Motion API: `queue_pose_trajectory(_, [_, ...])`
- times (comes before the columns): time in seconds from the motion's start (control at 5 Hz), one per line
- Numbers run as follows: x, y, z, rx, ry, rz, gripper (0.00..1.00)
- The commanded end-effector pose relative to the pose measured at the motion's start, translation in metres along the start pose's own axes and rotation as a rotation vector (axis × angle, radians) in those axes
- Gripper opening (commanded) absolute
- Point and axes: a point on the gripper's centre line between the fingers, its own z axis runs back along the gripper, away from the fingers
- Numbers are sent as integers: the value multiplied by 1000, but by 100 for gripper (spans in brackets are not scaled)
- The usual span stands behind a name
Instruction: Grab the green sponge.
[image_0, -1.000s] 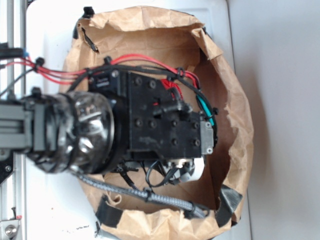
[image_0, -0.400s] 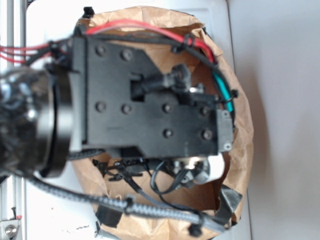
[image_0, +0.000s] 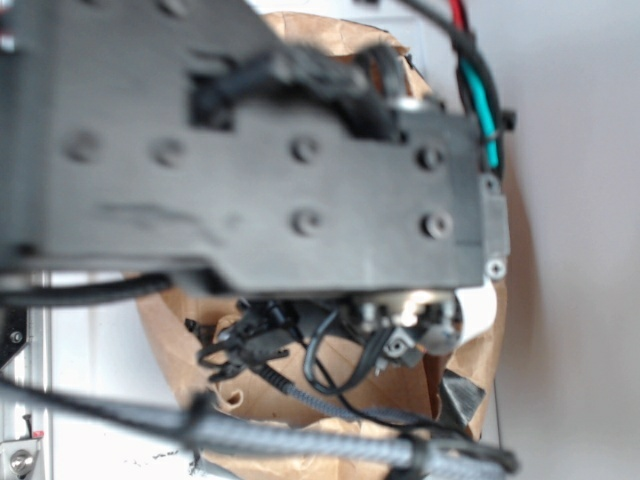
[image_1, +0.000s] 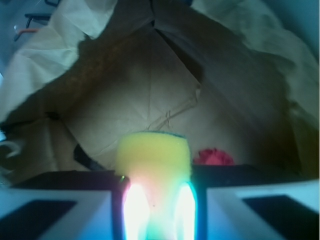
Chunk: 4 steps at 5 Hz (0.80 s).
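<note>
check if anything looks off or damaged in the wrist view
Nothing looks damaged. The small yellow foam sponge sits upright, pinched between the gripper fingers, lifted above the crumpled brown paper bag. The red wrinkly cloth ball lies on the bag floor behind. The bright glare on the sponge's lower part looks like lighting only.
</note>
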Motion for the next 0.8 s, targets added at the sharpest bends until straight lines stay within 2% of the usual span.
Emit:
queue_pose_trajectory(0.0, [-7, -14, 42, 186, -91, 273, 0])
queue_pose_trajectory(0.4, [-7, -15, 45, 176, -102, 299, 0])
queue_pose_trajectory(0.6, [-3, -25, 35, 223, -58, 249, 13])
